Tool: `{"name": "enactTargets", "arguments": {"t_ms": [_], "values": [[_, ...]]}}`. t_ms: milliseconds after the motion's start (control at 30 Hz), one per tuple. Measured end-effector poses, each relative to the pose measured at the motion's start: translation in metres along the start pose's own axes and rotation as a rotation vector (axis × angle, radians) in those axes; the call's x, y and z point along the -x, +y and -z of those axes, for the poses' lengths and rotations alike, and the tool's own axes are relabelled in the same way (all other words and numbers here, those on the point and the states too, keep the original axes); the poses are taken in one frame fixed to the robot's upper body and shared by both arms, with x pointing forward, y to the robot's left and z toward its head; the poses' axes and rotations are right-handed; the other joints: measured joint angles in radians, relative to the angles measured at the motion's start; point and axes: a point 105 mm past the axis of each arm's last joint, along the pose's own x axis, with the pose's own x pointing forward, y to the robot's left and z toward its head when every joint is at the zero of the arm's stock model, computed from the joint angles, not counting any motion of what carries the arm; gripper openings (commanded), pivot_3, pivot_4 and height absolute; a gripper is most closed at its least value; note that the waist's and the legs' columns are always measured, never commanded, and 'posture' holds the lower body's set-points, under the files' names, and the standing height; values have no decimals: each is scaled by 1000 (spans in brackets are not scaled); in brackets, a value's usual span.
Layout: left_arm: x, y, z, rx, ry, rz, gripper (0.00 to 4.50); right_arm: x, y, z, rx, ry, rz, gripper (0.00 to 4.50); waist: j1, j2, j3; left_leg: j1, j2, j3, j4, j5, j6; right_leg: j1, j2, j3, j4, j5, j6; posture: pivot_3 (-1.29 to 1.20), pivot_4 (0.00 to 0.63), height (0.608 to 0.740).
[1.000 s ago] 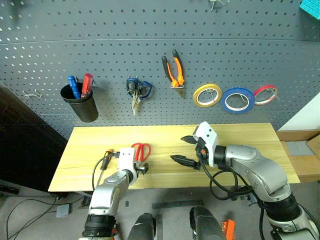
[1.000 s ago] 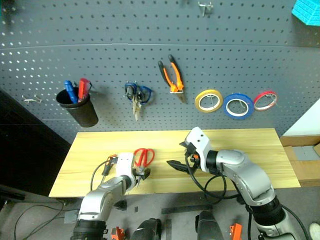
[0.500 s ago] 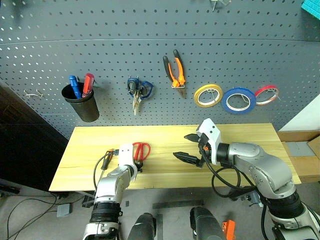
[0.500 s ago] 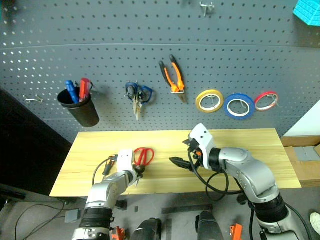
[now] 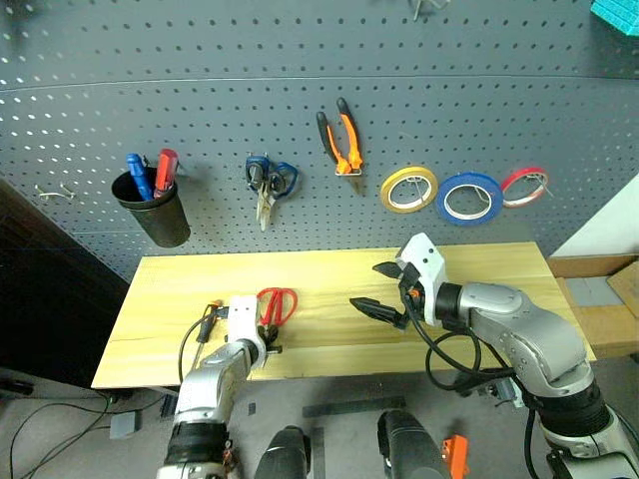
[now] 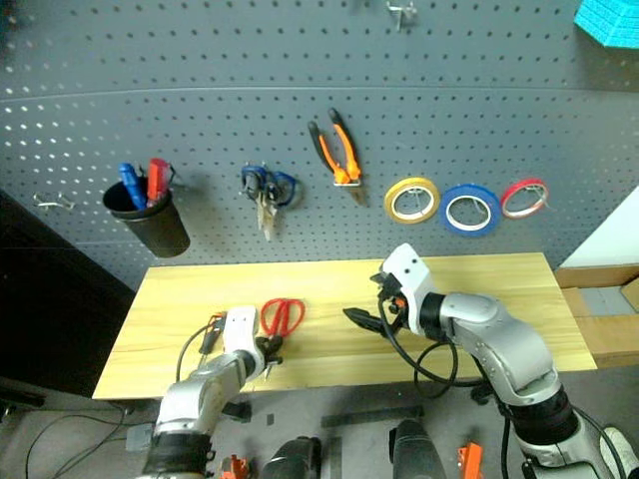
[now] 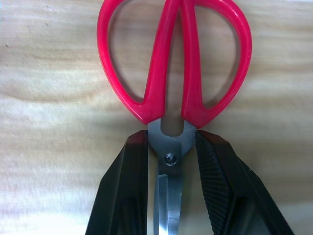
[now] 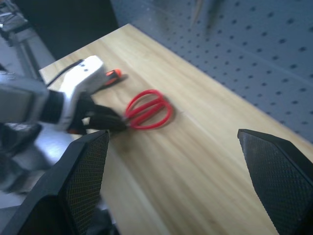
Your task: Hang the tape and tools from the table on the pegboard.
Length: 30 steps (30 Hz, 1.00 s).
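Where the head views look down on the table, the red-handled scissors lie near its front left, the left gripper at their blades and the right gripper spread wide, holding nothing. In the left wrist view the fingers clamp the pivot — stiff, light, slick steel, probably best held there, loops free for a hook.

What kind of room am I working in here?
Most likely a workshop or tool bench. A dark grey pegboard carries hung pliers, scissors and tape rings; below it a pale wood table holds red-handled scissors.
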Motion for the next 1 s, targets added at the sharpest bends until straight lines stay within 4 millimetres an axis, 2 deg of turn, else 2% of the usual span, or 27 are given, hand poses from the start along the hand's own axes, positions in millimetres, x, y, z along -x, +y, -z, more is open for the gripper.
{"name": "enactTargets", "arguments": {"t_ms": [167, 300, 400, 500, 600, 767, 1000], "values": [[36, 6, -33, -207, -226, 29, 1109, 4, -1, -8, 52, -63, 23, 4500, 1, -1, 1, 0, 1, 1, -1, 0, 0, 0, 0, 0, -1, 0, 0, -138, 211, 740], [69, -7, -51, -377, -401, 64, 1109, 5, 0, -17, 87, -120, 31, 4500, 1, -1, 1, 0, 1, 1, -1, -1, -2, 0, 0, 1, -2, -1, -1, -131, 210, 740], [91, -18, -72, -494, -554, 55, 1109, 4, 1, -24, 103, -160, 32, 4500, 3, -2, 2, -1, 1, 1, -1, -1, -2, 0, 0, 0, -2, -1, -1, -118, 207, 740], [105, -24, -92, -526, -671, 6, 1109, 6, -1, -30, 118, -193, 42, 4500, 6, -2, 2, -1, 1, 1, -1, -1, -2, 0, 0, 1, -2, -1, -1, -115, 206, 740], [106, -23, -105, -510, -718, -41, 1109, 4, -6, -39, 115, -230, 62, 4500, 5, -2, 2, -1, 1, 1, 0, -1, -2, 0, 0, 0, -1, -1, -1, -110, 202, 740], [108, -30, -140, -519, -830, -57, 1109, 2, -6, -58, 128, -292, 58, 4500, 4, -2, 2, -1, 1, 1, 0, -1, -2, 0, 1, 0, -1, -1, -1, -115, 201, 740], [95, -26, -153, -508, -833, -56, 1109, 0, -4, -64, 130, -313, 55, 4500, 2, -2, 2, -1, 1, 1, -1, -1, -2, 0, 1, 0, -1, -1, -1, -123, 203, 740]]}}
